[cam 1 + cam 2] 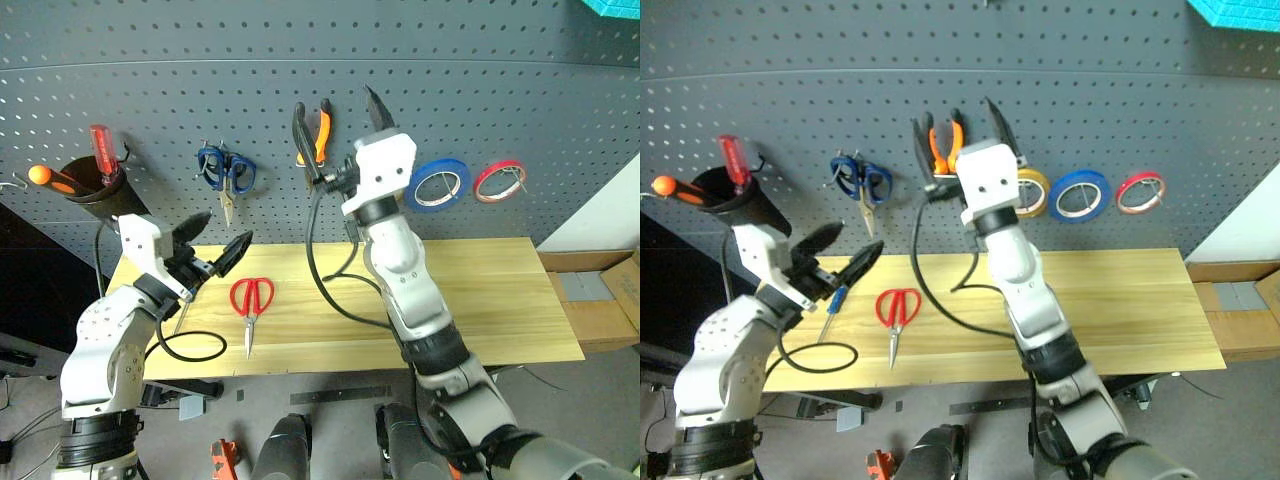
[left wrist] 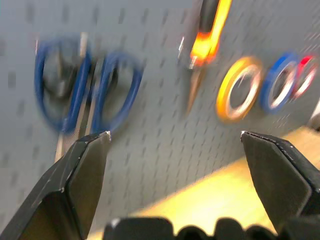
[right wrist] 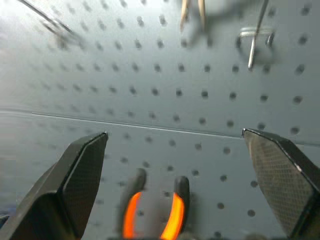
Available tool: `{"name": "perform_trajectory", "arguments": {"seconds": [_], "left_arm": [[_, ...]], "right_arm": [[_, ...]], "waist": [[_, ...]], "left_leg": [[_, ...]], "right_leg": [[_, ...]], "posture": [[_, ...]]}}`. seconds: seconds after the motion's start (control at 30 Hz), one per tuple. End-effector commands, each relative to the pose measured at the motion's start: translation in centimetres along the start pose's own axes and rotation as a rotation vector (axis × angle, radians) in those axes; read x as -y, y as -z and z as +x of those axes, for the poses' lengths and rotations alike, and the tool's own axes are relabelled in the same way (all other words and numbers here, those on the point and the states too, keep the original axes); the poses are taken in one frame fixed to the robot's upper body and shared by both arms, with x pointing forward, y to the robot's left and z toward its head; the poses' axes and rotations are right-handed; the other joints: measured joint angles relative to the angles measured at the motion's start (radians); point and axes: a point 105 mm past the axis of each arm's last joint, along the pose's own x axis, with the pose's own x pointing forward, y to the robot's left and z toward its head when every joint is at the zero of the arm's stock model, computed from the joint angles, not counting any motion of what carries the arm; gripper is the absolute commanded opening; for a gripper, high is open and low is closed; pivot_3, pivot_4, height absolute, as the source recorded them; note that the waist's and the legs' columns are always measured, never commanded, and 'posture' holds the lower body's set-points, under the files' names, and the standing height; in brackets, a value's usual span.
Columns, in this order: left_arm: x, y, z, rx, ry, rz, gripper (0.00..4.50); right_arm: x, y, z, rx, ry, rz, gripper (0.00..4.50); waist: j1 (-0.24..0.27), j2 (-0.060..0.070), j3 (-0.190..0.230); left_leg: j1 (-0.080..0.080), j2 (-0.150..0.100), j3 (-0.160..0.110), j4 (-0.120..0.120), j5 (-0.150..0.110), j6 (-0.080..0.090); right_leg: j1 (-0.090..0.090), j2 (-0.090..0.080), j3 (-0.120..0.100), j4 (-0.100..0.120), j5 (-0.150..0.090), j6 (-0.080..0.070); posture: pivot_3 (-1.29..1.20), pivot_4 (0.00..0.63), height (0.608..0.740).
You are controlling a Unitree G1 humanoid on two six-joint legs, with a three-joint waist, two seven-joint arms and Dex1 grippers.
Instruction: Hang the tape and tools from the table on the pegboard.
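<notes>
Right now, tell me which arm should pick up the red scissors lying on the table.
Left. Its open claw hovers just beside the red scissors on the table, while the right claw is up at the pegboard by the hung pliers.

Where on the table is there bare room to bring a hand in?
The table's half toward the robot's right, past the right arm, is bare to its end. The crowded part is by the left gripper: red-handled scissors and blue-handled screwdriver lie close together.
</notes>
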Motion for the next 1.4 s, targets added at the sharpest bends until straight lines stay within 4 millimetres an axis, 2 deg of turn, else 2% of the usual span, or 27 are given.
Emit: {"name": "perform_trajectory", "arguments": {"seconds": [0.03,0.13,0.27,0.37,0.53,0.9,1.03,1.17,1.4], "left_arm": [[-0.1,1.9,-0.6,-0.139,-0.058,0.010,4.50],[0.6,4.5,-1.7,-0.261,-0.052,-0.032,4.50],[0.1,7.6,-2.6,-0.452,-0.148,0.019,4.50],[-0.9,10.6,-3.8,-0.672,-0.250,0.051,4.50],[-0.6,12.6,-3.7,-0.779,-0.298,-0.015,4.50],[0.9,15.3,-2.3,-0.873,-0.305,-0.109,4.50],[0.7,16.2,-2.1,-0.885,-0.323,-0.106,4.50],[0.3,16.7,-1.9,-0.885,-0.345,-0.120,3.63],[0.5,16.3,-1.2,-0.829,-0.301,-0.121,1.12]], "right_arm": [[-1.7,-0.7,-1.9,-0.078,-0.166,0.090,4.47],[-1.6,2.3,-5.6,-0.328,-0.330,0.123,4.47],[-1.1,4.5,-9.3,-0.581,-0.443,0.202,4.47],[-1.0,5.6,-11.0,-0.727,-0.460,0.247,4.47],[-1.8,6.6,-13.3,-0.921,-0.520,0.247,4.47],[-1.9,6.4,-12.6,-0.911,-0.532,0.194,4.47],[-2.0,6.2,-12.6,-0.909,-0.548,0.180,4.47],[-1.8,6.2,-12.6,-0.915,-0.556,0.157,4.50],[-1.3,6.3,-13.2,-0.934,-0.572,0.112,4.50]], "waist": [[0.000,0.000,0.000],[0.001,0.000,0.000],[0.003,0.001,0.001],[-0.001,0.001,0.002],[-0.008,0.001,0.002],[-0.008,0.000,0.003],[-0.008,0.000,0.004],[-0.009,0.000,0.004],[-0.014,0.001,0.004]], "left_leg": [[0.001,0.000,0.000,0.000,0.000,0.000],[0.003,0.000,-0.001,0.001,0.000,0.000],[0.003,0.000,-0.002,0.002,0.000,0.000],[0.003,0.000,-0.003,0.001,0.000,0.000],[0.002,0.000,-0.002,0.001,0.000,0.001],[0.001,0.000,-0.003,0.001,0.000,0.000],[0.000,0.000,-0.003,0.001,0.000,0.000],[0.001,0.000,-0.003,0.000,0.000,0.000],[0.000,0.000,-0.003,0.000,0.000,0.000]], "right_leg": [[0.001,0.000,0.000,0.000,0.000,0.000],[0.005,0.000,-0.002,0.000,0.000,0.000],[0.007,0.000,-0.005,-0.001,0.000,0.000],[0.007,0.000,-0.007,0.000,0.000,0.000],[0.007,0.000,-0.006,-0.001,-0.001,0.001],[0.007,0.000,-0.007,-0.004,-0.001,0.001],[0.007,-0.001,-0.007,-0.005,-0.001,0.002],[0.007,-0.001,-0.007,-0.006,-0.001,0.002],[0.007,-0.001,-0.008,-0.007,-0.001,0.002]], "posture": [[0.08,0.215,0.740],[0.07,0.223,0.740],[0.04,0.236,0.740],[0.03,0.245,0.740],[0.02,0.255,0.740],[0.00,0.265,0.740],[-0.02,0.268,0.740],[-0.03,0.268,0.740],[-0.05,0.264,0.740]]}}
